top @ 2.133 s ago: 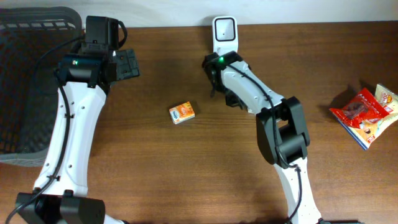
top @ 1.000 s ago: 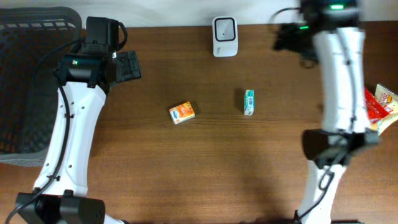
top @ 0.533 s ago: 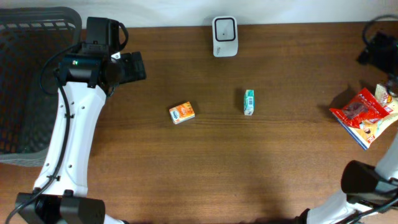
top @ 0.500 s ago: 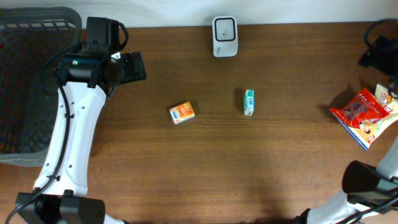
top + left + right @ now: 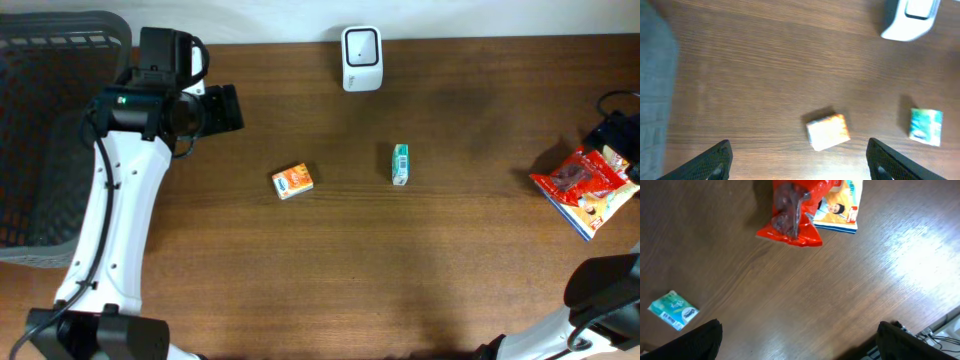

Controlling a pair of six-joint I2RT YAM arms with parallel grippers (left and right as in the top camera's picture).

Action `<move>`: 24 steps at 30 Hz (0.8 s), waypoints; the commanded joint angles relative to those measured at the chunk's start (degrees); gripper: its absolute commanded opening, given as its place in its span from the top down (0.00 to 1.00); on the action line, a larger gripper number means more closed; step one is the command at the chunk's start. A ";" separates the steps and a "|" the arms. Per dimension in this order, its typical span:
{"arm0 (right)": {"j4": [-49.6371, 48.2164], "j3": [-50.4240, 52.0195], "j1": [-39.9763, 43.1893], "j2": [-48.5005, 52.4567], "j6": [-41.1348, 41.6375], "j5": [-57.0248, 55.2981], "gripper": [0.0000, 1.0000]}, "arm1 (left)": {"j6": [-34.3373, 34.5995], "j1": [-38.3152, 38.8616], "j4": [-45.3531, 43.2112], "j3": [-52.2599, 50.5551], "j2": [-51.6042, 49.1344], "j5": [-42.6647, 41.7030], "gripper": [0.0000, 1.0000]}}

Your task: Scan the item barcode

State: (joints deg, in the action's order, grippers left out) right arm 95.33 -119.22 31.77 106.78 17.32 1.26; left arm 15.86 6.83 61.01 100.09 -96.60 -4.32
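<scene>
Left gripper [image 5: 799,161]: I am seeing both fingers spread wide at the bottom corners of the left wrist view, with nothing between them; it is standing open and empty.
Right gripper [image 5: 802,337]: it is also hanging open and empty, fingers wide at the bottom corners of its own view.
Item I am treating as next: the orange box [image 5: 292,181], lying alone on the bare table [image 5: 300,290], left of centre in the overhead frame.
Direction from the left gripper: the box is sitting down and to the right of it overhead; in the left wrist view it is lying just right of the midline, above the fingers and apart from them.
Long axis: it is running roughly left to right overhead, tilted slightly up at the right end, so I am judging that the fingers need turning to close across the short side.
Nearer arm: the left one is clearly closer; the right one is hovering at the far right edge, well apart from the box.
Scanner [image 5: 361,58]: it is standing at the top centre, up and to the right of the box, so the carry will be running that way.
Other goods: a green packet [image 5: 400,164] is lying upright in the frame below the scanner; a red snack bag [image 5: 792,212] is lying on another pack near the right gripper.
Doubt: I am not able to make out a barcode on any face.
</scene>
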 commanded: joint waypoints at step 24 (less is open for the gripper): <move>-0.20 0.20 -0.28 -0.22 -0.39 1.14 0.02 | -2.38 29.29 -28.59 0.24 -19.04 -6.86 0.59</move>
State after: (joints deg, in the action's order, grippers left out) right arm 95.15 -119.17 31.79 106.78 17.30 1.91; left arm 13.93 33.45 35.81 100.09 -112.42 -10.55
